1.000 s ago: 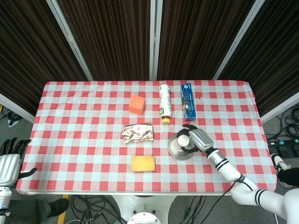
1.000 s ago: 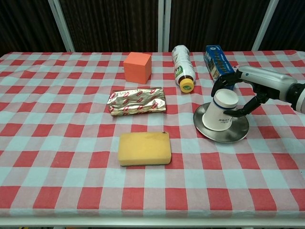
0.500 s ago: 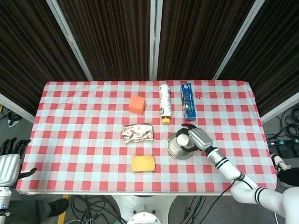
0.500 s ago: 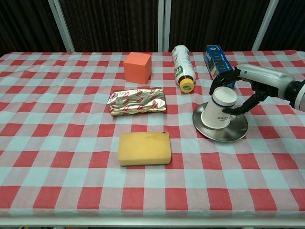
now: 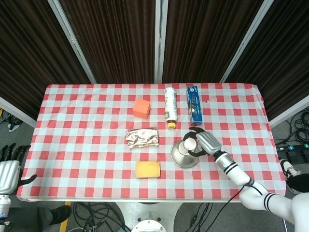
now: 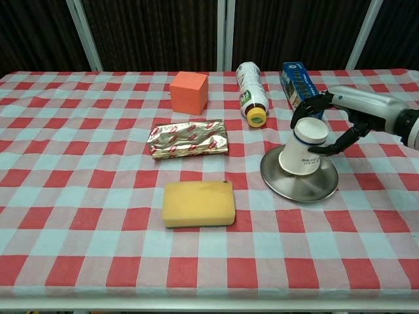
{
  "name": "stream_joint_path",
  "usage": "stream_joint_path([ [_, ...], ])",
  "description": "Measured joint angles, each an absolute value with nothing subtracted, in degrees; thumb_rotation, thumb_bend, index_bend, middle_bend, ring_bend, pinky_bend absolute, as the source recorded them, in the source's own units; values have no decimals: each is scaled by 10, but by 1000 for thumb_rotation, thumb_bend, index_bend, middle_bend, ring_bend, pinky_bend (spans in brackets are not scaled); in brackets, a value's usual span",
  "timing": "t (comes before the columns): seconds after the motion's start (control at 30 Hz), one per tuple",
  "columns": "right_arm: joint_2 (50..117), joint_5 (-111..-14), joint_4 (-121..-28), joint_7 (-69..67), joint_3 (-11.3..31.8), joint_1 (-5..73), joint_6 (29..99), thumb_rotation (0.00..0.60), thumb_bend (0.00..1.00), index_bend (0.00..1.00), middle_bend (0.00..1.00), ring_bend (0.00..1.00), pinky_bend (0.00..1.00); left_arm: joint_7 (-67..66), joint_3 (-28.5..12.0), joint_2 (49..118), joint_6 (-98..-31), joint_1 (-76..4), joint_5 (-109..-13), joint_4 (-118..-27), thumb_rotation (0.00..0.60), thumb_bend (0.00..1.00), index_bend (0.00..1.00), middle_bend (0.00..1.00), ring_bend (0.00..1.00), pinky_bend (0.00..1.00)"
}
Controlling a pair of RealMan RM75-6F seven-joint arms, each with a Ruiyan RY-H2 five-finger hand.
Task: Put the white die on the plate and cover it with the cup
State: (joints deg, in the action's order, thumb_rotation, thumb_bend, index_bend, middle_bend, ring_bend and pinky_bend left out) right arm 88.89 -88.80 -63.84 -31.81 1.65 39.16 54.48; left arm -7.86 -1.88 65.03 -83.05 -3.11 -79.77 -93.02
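A white paper cup [image 6: 302, 152] stands upside down and tilted on the round metal plate [image 6: 294, 188], right of the table's centre. My right hand [image 6: 342, 112] reaches in from the right and grips the cup near its upturned base, fingers curled behind it and thumb in front. The head view shows the same cup [image 5: 189, 144], plate [image 5: 180, 157] and right hand [image 5: 204, 142]. No white die shows in either view. My left hand [image 5: 8, 170] hangs off the table's near left corner, fingers apart, holding nothing.
An orange cube [image 6: 189, 91], a lying white bottle with a yellow cap [image 6: 251, 98] and a blue box [image 6: 298, 84] sit along the back. A foil packet [image 6: 189, 139] lies mid-table, with a yellow sponge [image 6: 198, 203] in front of it, left of the plate.
The plate has slid a little toward the near-left under the cup. The right hand still grips the cup, which leans about as much as before. The left hand has not moved.
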Motion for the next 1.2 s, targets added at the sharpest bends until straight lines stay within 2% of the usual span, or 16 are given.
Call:
stream_joint_path([
  [0.2,875,-938,-668,-344,-16,395,553,600,242,537,351,116,129,-82,-20,650,-828,-34,-799,-931,600,0,152,156,41,0],
  [0.43,889,-898,-629,-345,7,398,549,600,244,535,349,116,129,-78,-20,651,-827,-33,-797,-929,600,0,152,156,41,0],
  [0.7,874,-956,-664,-360,-35,401,559,600,246,524,351,116,129,-78,-20,653,-825,-34,-798,-925,600,0,152,156,41,0],
  [0.93,891,-901,-624,-348,-4,400,554,600,247,523,350,116,129,-76,-19,653,-827,-31,-796,-925,600,0,152,156,41,0],
  [1.2,881,-955,-653,-361,-31,403,563,600,247,515,351,116,129,-78,-20,652,-825,-34,-798,-926,600,0,152,156,41,0],
])
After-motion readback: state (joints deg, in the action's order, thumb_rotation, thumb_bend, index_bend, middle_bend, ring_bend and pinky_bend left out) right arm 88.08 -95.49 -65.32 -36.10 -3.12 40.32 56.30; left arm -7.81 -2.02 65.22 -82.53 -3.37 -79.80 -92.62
